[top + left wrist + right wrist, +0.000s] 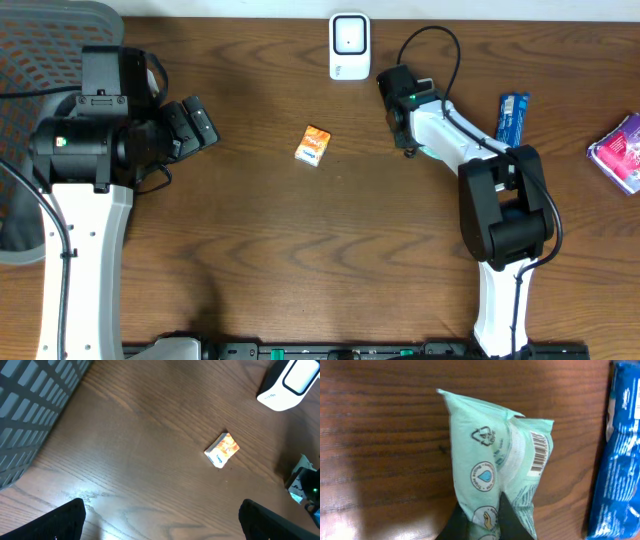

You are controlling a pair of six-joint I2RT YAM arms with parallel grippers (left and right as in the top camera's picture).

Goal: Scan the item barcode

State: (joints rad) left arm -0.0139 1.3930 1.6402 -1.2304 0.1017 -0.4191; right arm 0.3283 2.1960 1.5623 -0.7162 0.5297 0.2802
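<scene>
Brown wooden table fills the overhead view. A white box-shaped barcode scanner stands at the far edge, with a small orange packet lying below it. The left gripper hangs well apart from both. The right gripper sits just right of the scanner, and what it holds is hidden beneath it. A blue wrapper and a purple packet lie farther right.

Left wrist: the left gripper has its fingers spread wide and holds nothing, above bare wood, with the orange packet and scanner beyond.

Right wrist: the right gripper is pinched on the lower end of a mint-green plastic pouch, its barcode facing the camera. The blue wrapper lies beside it.
</scene>
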